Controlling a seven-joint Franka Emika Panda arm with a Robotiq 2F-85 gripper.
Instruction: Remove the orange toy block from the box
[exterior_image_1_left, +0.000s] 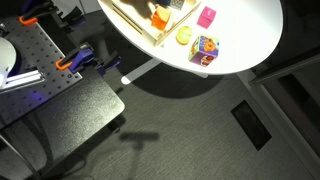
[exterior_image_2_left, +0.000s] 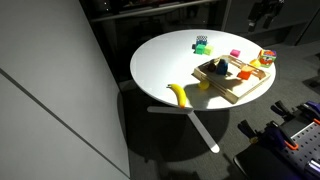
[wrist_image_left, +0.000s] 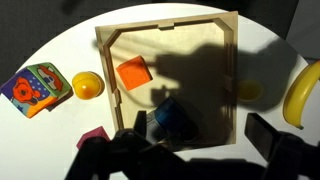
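We see the orange toy block (wrist_image_left: 133, 72) inside the box (wrist_image_left: 190, 48) (no grasp yet), end effector (wrist_image_left: 192, 150) above the box, jaws apart, holding nothing.

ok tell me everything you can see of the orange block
The orange block is small, chunky and bright orange all over, with a matte look; its material can't be told. It lies flat on the floor of the box, close to one side wall and turned slightly askew to it. Nothing rests on it. A dark blue piece lies nearby, apart from it. Both exterior views also show it inside the box.
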